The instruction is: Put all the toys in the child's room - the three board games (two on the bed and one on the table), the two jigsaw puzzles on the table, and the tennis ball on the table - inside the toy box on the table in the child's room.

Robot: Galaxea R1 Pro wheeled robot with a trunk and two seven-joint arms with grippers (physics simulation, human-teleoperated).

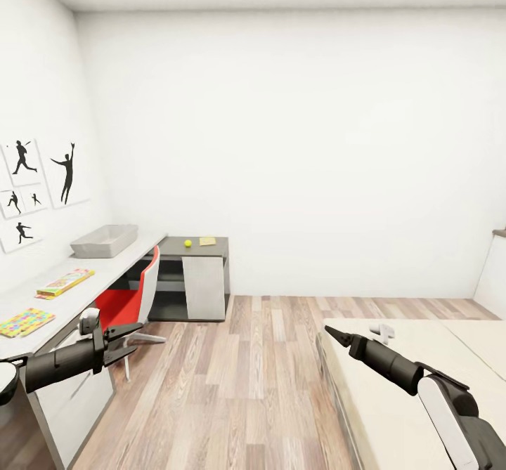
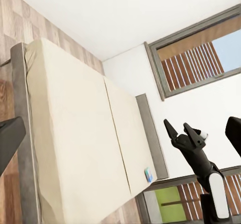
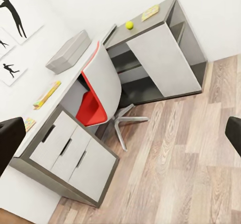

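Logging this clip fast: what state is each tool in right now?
Left tool: open, holding nothing.
Right tool: open in the left wrist view, holding nothing.

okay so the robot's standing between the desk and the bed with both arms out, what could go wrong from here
1. The red chair stands against the desk between the robot and the toy box; the base or left gripper could likely bump it on approach.
2. The tennis ball lies loose on the lower desk section; a nudge could send it rolling off.
3. The right gripper hangs at the bed's edge and may catch it when turning.
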